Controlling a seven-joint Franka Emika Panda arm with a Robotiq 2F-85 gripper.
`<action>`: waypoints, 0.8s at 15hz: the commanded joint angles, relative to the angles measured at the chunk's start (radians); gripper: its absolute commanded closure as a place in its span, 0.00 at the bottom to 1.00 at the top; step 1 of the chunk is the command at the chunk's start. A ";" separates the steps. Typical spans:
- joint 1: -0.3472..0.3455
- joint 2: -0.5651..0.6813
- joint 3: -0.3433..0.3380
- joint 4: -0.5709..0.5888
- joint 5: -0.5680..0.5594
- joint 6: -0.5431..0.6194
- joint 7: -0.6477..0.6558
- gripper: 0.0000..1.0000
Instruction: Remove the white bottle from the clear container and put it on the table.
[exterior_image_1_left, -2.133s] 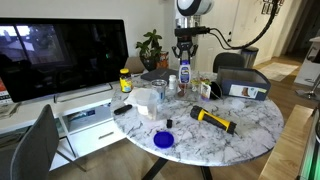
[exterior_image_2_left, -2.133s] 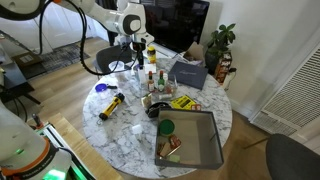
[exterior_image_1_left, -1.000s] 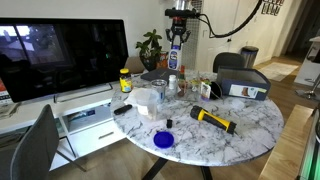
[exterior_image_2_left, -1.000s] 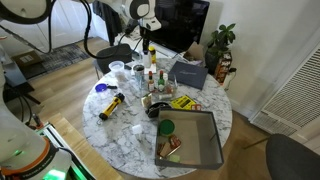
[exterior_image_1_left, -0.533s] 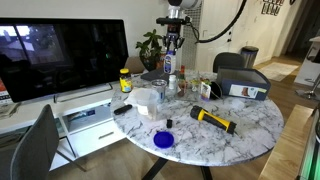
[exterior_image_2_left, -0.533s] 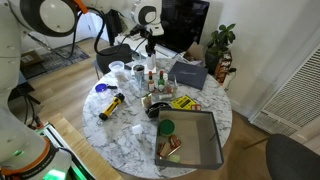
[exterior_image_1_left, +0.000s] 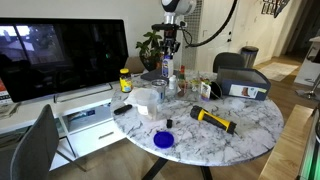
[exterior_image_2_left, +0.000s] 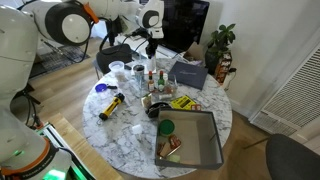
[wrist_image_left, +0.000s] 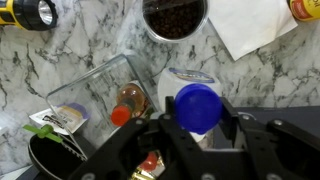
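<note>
The white bottle (wrist_image_left: 192, 105) has a white body and a cap that looks blue from above. My gripper (wrist_image_left: 195, 118) is shut on it and holds it in the air above the marble table (wrist_image_left: 60, 55). In both exterior views the gripper (exterior_image_1_left: 167, 55) (exterior_image_2_left: 149, 40) hangs over the far side of the table (exterior_image_1_left: 240, 125) with the bottle (exterior_image_1_left: 167, 68) under it. The clear container (wrist_image_left: 90, 95) lies just beside and below the bottle. It still holds small bottles, one with a red cap.
A bowl of dark contents (wrist_image_left: 175, 15) and a white napkin (wrist_image_left: 250, 25) lie below the gripper. A yellow torch (exterior_image_1_left: 212, 120), a yellow-lidded jar (exterior_image_1_left: 125, 79), a blue lid (exterior_image_1_left: 163, 139), a grey tray (exterior_image_2_left: 190, 140) and a black box (exterior_image_1_left: 240, 80) also occupy the table.
The gripper already held the bottle in the air, then carried it sideways towards the TV side.
</note>
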 joint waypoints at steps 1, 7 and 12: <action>-0.003 0.001 0.004 0.005 -0.003 -0.004 0.002 0.56; 0.003 0.056 -0.009 0.046 0.022 0.027 0.195 0.81; 0.003 0.108 -0.015 0.048 0.040 0.118 0.412 0.81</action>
